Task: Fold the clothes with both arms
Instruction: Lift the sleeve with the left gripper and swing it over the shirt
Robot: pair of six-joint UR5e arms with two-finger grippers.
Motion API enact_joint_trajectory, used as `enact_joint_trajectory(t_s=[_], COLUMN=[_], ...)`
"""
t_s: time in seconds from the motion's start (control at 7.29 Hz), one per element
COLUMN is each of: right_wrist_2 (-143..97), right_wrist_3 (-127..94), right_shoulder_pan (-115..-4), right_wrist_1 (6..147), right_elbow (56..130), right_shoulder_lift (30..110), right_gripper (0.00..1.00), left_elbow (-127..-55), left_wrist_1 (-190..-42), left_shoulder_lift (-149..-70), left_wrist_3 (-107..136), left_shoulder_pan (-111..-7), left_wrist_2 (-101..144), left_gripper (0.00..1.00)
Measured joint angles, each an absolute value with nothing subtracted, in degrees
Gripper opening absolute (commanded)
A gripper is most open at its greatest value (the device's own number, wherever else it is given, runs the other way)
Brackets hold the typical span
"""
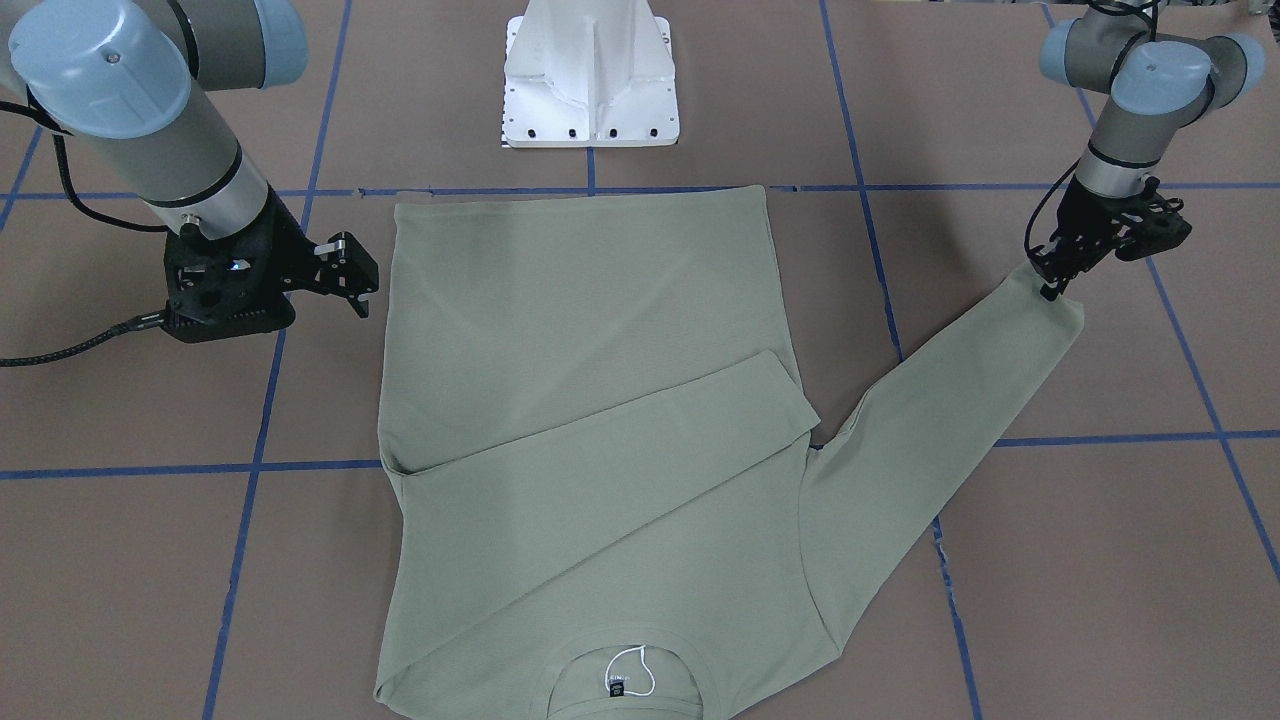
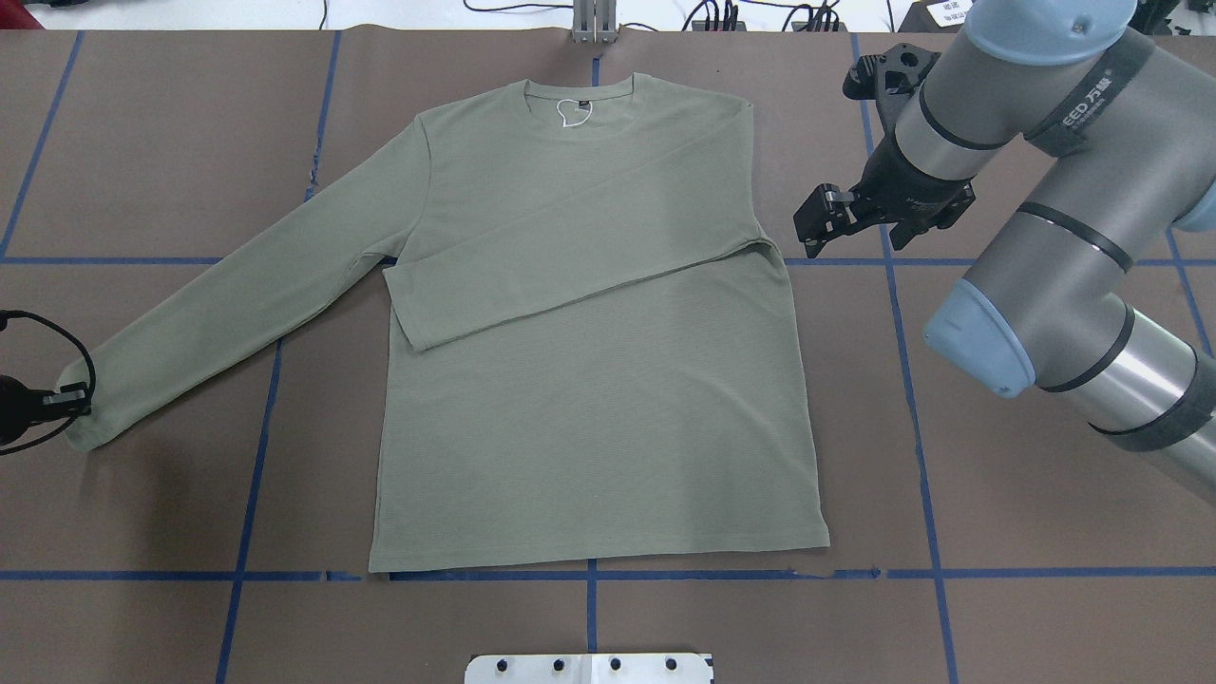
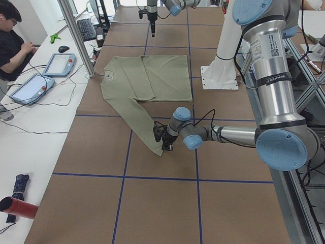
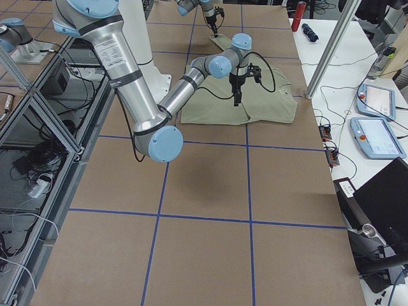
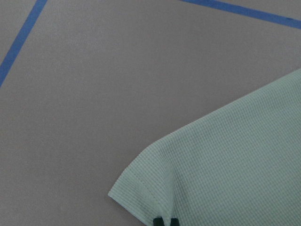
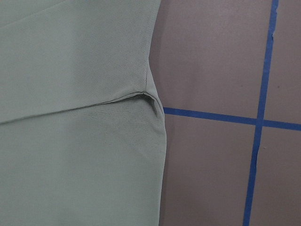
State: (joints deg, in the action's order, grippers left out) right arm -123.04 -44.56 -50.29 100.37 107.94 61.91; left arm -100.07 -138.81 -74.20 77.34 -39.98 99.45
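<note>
Jaws of the left gripper (image 1: 1050, 287) are pinching the cuff (image 1: 1062, 312) of the shirt (image 1: 590, 300), while the right gripper (image 1: 358, 280) is hanging just beside the shirt's side edge, jaws spread. From overhead, the shirt is lying flat on the table (image 2: 161, 142), its folded sleeve (image 2: 570, 256) crossing the chest. On the left wrist camera, dark fingertips (image 5: 160, 221) are gripping the cuff's edge.

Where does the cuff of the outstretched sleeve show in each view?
Front-facing: cuff at right, mid-height.
Overhead: cuff at far left, below the middle.
Exterior left: cuff near the centre.
Exterior right: cuff at the top, far and small.
Left wrist: cuff at bottom centre.
Right wrist: not in it.
Shared landmark: the left tool, right at the cuff.
</note>
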Motion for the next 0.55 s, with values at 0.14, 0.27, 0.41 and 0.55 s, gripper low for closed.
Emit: enact_joint_trajectory(t_s=[0.14,0.27,0.41,0.55], right_wrist_2=[-123.2,-123.5,-123.8,-123.9], right_wrist_3=[-44.5,-44.5,-44.5,-43.8], right_shoulder_pan=[-50.6,-51.1,-51.4,-51.8], right_wrist_1=[100.4,100.5,100.4,100.3], right_elbow=[108.4,109.6,111.4,113.4], right_shoulder_lift=[62.5,64.0,66.4,69.3], right_gripper=[1.00,1.00,1.00,1.00], left_elbow=[-102.7,-106.1,-108.9,-110.2], left_wrist_1=[-136.0,-131.5,-126.5,-121.8], left_shoulder_lift=[-74.5,-75.5,-77.8,-81.5], left_wrist_3=[77.3,77.3,77.2,77.2], left_shoulder_pan=[-40.0,-40.0,-40.1,-40.5], left_wrist_2=[99.7,100.0,100.3,100.8], left_gripper=[0.00,0.00,0.00,0.00])
